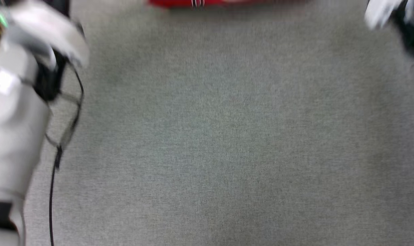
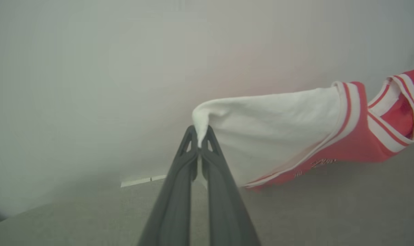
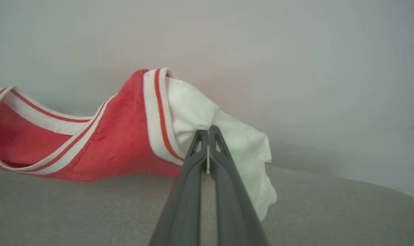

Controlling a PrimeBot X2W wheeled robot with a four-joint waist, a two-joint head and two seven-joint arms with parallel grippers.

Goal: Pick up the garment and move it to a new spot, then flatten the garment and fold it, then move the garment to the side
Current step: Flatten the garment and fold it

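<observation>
Fingers (image 2: pixel 174 198) first: squeezed all but shut on the left gripper (image 2: pixel 200 134), nipping the tip of 1 white sleeve (image 2: pixel 268 130) of the shirt (image 2: pixel 360 143). Same deal on the right gripper (image 3: pixel 208 133), clamped tight on the other sleeve (image 3: pixel 241 147), bunched up around the tips. Holding the shirt strung out between the 2 grips, low over the grey carpet (image 1: pixel 207 136); can't tell if touching it at the hem. Shows as a blurry red strip at the far edge in the head view. Looks light and totally floppy, so expect sag in the middle and 0 shape of its own. Not slippery, not fragile, at a guess. Might be safer to pinch by the striped trim (image 3: pixel 159 112) or shoulders when spreading flat, given the risk of losing thin sleeve tips under a tug.
</observation>
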